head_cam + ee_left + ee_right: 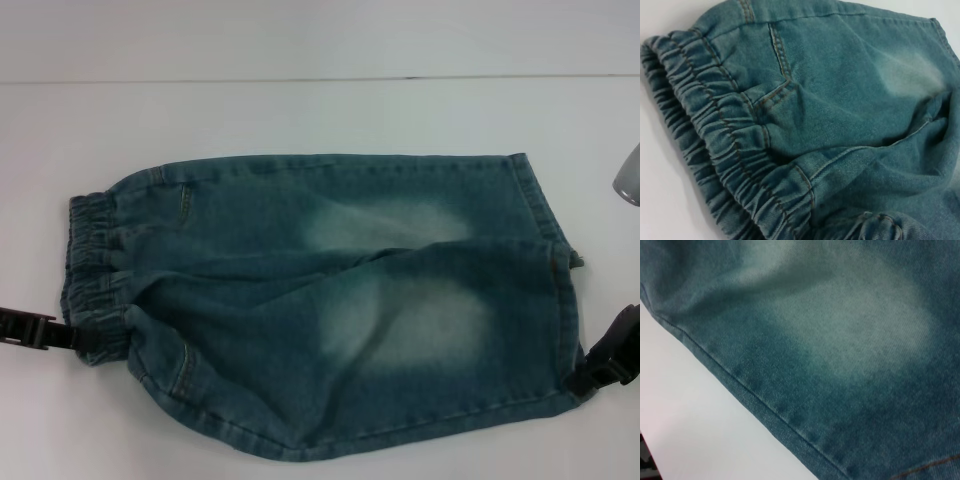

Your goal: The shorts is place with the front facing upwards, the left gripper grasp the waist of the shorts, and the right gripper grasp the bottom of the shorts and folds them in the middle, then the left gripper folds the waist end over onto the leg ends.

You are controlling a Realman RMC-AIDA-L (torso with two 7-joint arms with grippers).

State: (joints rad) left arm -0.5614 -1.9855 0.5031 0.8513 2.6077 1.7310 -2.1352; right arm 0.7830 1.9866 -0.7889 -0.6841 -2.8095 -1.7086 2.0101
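The shorts lie flat on the white counter, waist toward the robot's left. The left hand sits at the near corner of the elastic waist and the right hand at the near leg hem, likely to lift this edge for the fold. I cannot tell if either hand is closed. A grey part of the right arm shows beyond the hem, apart from the shorts.
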